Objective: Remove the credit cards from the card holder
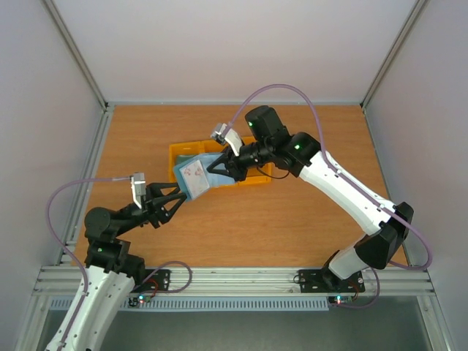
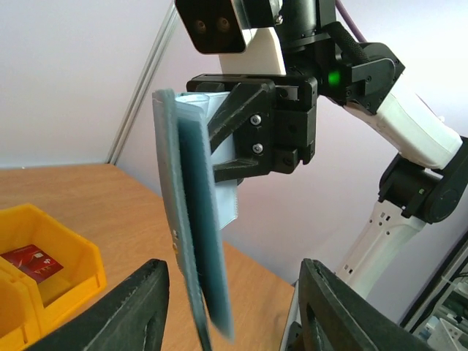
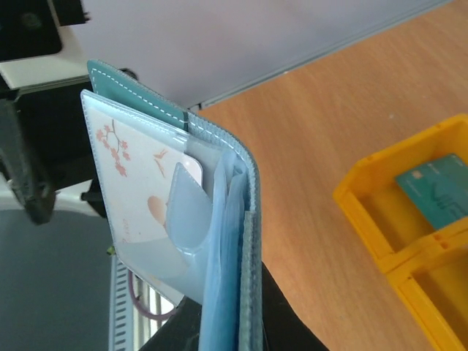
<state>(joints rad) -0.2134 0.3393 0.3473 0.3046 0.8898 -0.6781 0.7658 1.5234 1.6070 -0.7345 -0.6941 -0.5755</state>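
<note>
From above, the wallet (image 1: 194,175) is seen clamped in the right jaws over the bin (image 1: 256,180); the left jaws are spread just beside it. From the left wrist, it is seen untouched before those open jaws; a red card (image 2: 31,262) is binned. From the right wrist, a whitish card (image 3: 139,183) is seen pocketed; it should be pinched near its edge and drawn straight out.

Bright, even light all round, only soft shadows on the table (image 1: 241,227). The wrist views blur up close.
</note>
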